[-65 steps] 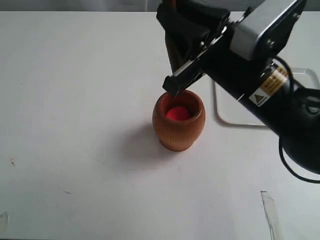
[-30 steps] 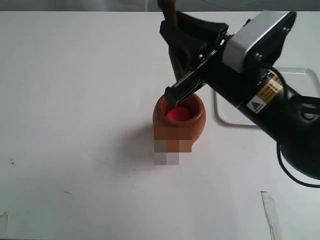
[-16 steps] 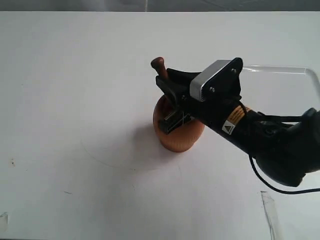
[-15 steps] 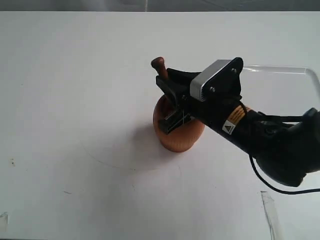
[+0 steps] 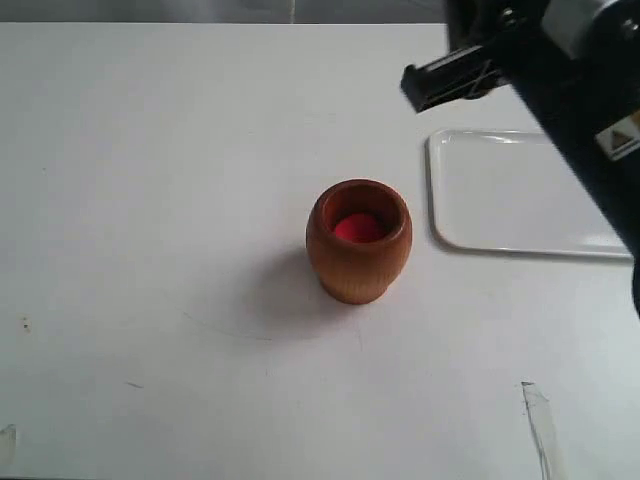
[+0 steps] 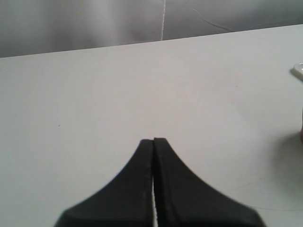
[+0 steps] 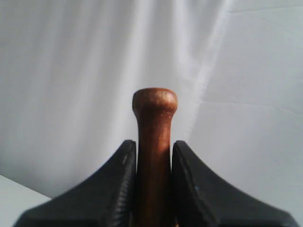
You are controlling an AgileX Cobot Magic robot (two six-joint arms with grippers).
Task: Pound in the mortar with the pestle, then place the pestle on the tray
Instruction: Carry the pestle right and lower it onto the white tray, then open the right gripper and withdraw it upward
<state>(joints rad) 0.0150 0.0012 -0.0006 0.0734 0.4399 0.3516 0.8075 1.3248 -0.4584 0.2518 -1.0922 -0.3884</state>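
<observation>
The brown wooden mortar stands upright mid-table with a red lump inside. To its right lies the white tray, with nothing on it. My right gripper hangs high, above the tray's far left corner and well clear of the mortar. In the right wrist view this gripper is shut on the pestle, whose knobbed end sticks out past the fingertips. The pestle is hidden in the exterior view. My left gripper is shut on nothing, over bare table.
The right arm covers the top right corner above the tray. The white table has small marks near its front edge. A tray corner shows at the edge of the left wrist view.
Half a second ago the right gripper held the pestle down in the mortar. It has since lifted up and to the right, out of the mortar, still holding the pestle.
</observation>
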